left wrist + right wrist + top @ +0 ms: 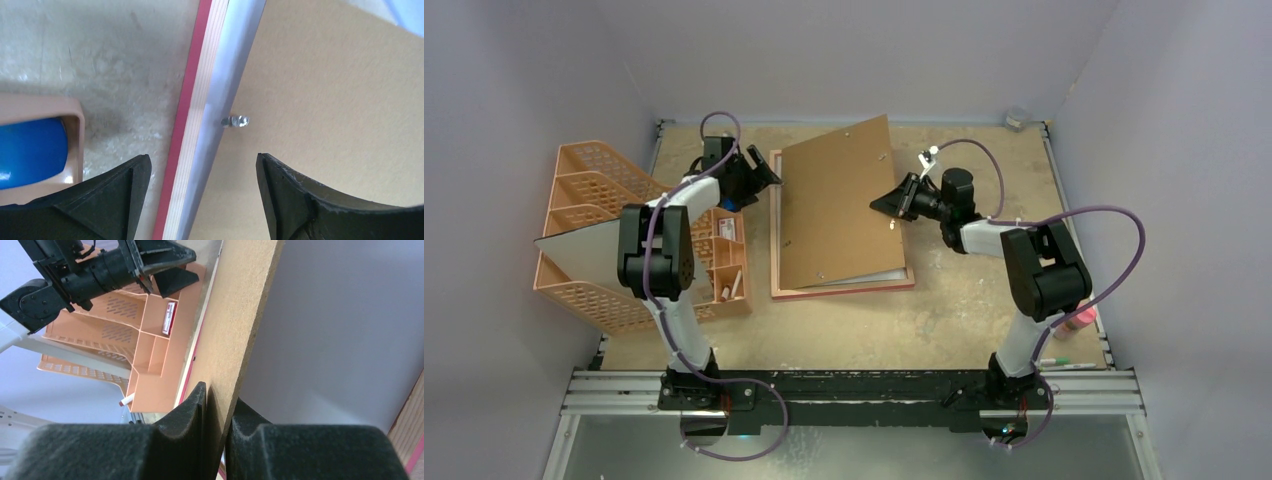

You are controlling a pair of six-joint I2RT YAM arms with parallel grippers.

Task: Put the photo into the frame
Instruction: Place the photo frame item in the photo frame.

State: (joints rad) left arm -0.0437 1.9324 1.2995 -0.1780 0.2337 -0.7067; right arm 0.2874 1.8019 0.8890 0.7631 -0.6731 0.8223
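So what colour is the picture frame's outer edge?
Pink-red on the frame, clearest in the left wrist view.

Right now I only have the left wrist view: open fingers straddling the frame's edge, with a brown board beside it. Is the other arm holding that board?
Observer: Yes, the right gripper is shut on the backing board at its right edge.
Operator: Is the board lying flat?
Observer: No, it is tilted. Its right side is lifted off the frame.
Operator: Anything under it?
Observer: A white sheet shows at the board's near edge. I cannot tell more than that.
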